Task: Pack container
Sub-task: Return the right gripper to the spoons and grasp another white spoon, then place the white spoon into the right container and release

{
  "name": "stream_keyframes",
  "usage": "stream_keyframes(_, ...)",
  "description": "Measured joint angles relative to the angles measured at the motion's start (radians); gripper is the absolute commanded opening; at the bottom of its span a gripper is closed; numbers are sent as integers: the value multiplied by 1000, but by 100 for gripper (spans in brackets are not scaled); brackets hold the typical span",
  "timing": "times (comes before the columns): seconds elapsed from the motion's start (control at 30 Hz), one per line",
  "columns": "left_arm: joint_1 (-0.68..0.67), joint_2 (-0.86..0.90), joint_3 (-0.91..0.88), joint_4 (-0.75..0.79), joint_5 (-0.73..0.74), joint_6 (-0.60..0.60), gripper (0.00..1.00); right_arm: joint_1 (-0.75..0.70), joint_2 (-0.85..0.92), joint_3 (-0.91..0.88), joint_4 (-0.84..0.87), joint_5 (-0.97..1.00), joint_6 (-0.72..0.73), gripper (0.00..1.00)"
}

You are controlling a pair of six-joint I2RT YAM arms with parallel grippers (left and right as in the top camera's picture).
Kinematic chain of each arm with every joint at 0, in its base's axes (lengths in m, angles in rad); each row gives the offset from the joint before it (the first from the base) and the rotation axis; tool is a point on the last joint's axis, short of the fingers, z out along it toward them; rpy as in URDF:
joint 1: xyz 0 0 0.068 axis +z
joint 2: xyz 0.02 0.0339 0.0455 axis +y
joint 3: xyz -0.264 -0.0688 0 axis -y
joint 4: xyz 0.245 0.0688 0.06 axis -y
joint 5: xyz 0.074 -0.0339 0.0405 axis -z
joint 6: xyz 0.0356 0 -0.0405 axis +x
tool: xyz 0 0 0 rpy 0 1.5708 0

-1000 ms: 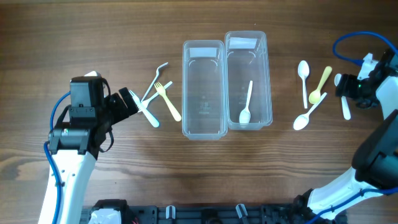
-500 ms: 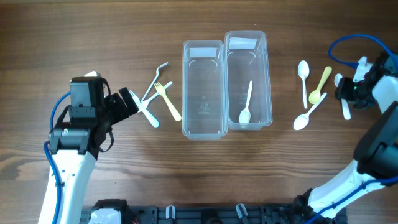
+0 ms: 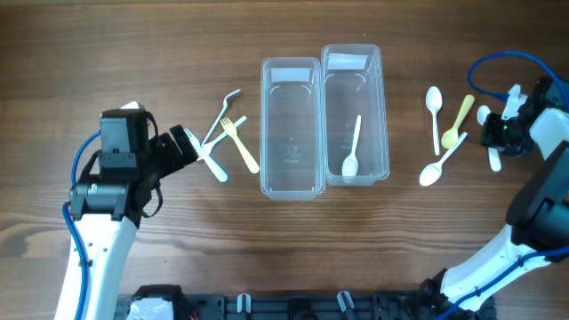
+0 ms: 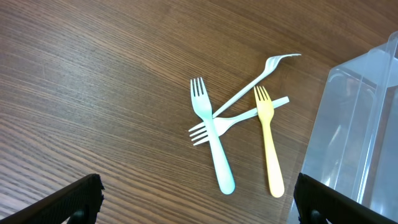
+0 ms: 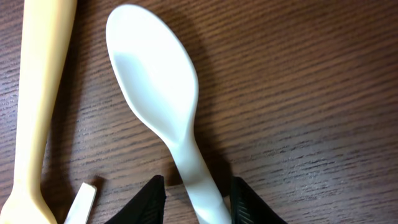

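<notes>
Two clear containers stand side by side mid-table. The left one (image 3: 291,124) is empty; the right one (image 3: 356,111) holds a white spoon (image 3: 352,151). My right gripper (image 3: 494,135) is low at the far right. Its fingers (image 5: 196,199) are closed in on the handle of a white spoon (image 5: 155,81) that lies on the wood. My left gripper (image 3: 188,145) is open and empty (image 4: 196,208), high over the table near a light blue fork (image 4: 211,149) and a yellow fork (image 4: 268,143). A white fork (image 4: 239,115) lies crossed under them.
Another white fork (image 4: 255,78) lies slanted across the pile, a little way from the left container's wall (image 4: 354,124). A white spoon (image 3: 434,105), a yellow spoon (image 3: 459,120) and another white spoon (image 3: 440,164) lie between the containers and my right gripper. The yellow spoon's handle (image 5: 37,93) lies beside the gripped spoon.
My right gripper has come down and settled over the far-right white spoon. The left arm, forks and containers have not moved.
</notes>
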Motion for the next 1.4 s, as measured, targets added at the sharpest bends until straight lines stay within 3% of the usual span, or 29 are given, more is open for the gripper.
stream_keyframes(0.13,0,0,0,0,0,0,100,0,0,-5,-13,-2,16,31)
stream_keyframes(0.27,0,0,0,0,0,0,100,0,-3,-18,-3,-2,38,23)
stream_keyframes(0.33,0,0,0,0,0,0,100,0,-6,-25,1,-2,43,15)
stream_keyframes(0.37,0,0,0,0,0,0,100,0,-8,-27,-2,-2,48,4)
stream_keyframes(0.83,0,0,0,0,0,0,100,42,-112,-32,-147,-88,203,4)
stream_keyframes(1.0,0,1,0,0,0,0,100,164,-404,-10,-171,-115,230,4)
stream_keyframes(1.17,0,1,0,0,0,0,100,394,-693,17,-188,-132,267,4)
stream_keyframes(1.4,0,1,0,0,0,0,100,690,-704,7,-191,-119,359,4)
